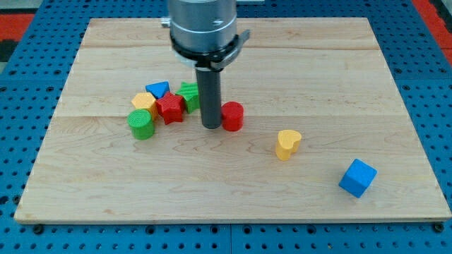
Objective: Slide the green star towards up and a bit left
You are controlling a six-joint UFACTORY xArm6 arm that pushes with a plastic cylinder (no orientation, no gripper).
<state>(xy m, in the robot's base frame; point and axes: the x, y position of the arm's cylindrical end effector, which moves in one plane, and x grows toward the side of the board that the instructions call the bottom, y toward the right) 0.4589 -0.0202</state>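
Observation:
The green star (188, 94) lies left of centre on the wooden board (318, 63), partly hidden behind the rod. My tip (210, 126) rests on the board just right of and below the star, close to it. A red cylinder (232, 116) sits right against the rod's right side. A red star (170, 108) touches the green star's lower left. A blue triangle (158, 89), a yellow block (143, 101) and a green cylinder (141, 124) cluster further left.
A yellow heart (287, 144) lies right of centre. A blue cube (357, 177) sits near the view's bottom right. The board lies on a blue pegboard surface (431, 106). The arm's grey body (203, 25) hangs over the board's top middle.

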